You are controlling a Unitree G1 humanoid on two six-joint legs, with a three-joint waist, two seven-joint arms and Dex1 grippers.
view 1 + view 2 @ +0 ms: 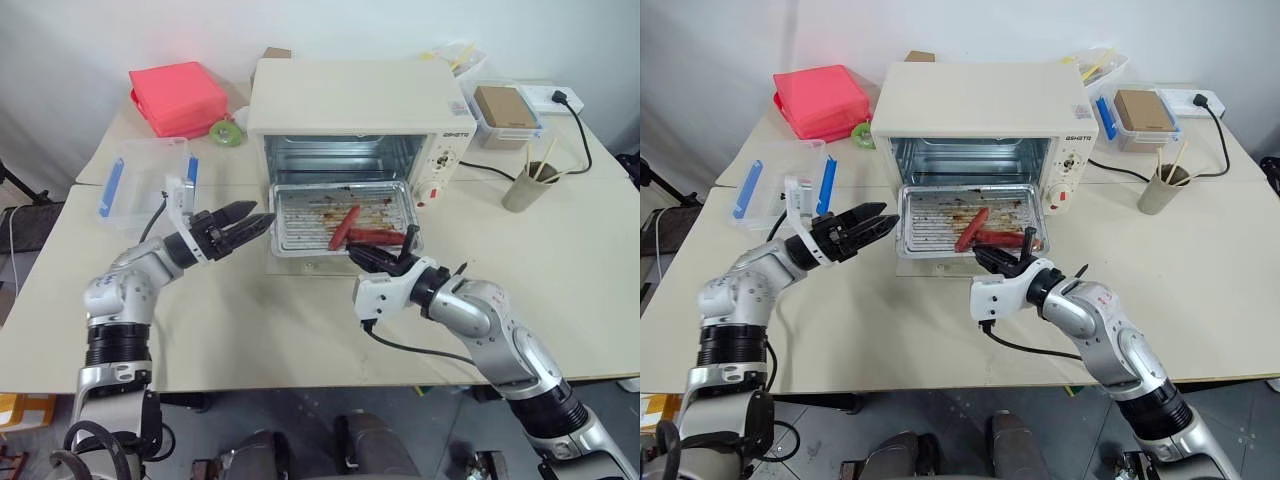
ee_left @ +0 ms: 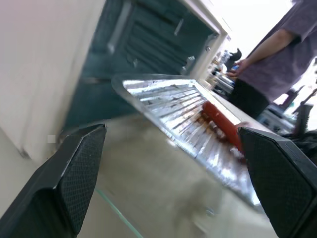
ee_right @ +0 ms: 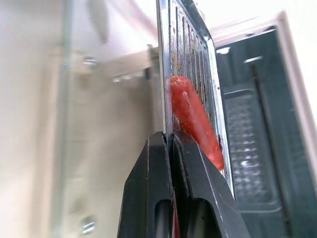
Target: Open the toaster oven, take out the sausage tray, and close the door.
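Note:
The cream-white toaster oven [image 1: 355, 95] stands at the back of the table with its glass door [image 1: 930, 266] folded down flat. The silver sausage tray [image 1: 300, 215] is drawn out over the door, with red-brown sausages [image 1: 345, 225] lying on it. My right gripper [image 1: 405, 243] is shut on the tray's front right rim [image 3: 167, 124], and a sausage [image 3: 193, 119] lies just beyond the fingers. My left gripper [image 1: 245, 222] hangs open just left of the tray, touching nothing. In the left wrist view its two fingers [image 2: 74, 173] frame the tray [image 2: 163, 96].
A clear plastic box with blue clips [image 1: 145, 175] sits behind my left arm, a pink box [image 1: 178, 95] and a green roll [image 1: 227, 132] beyond it. Right of the oven are a cup of sticks [image 1: 525, 185], a lidded container [image 1: 505, 110] and a black cable [image 1: 590, 150]. A person [image 2: 277, 59] stands nearby.

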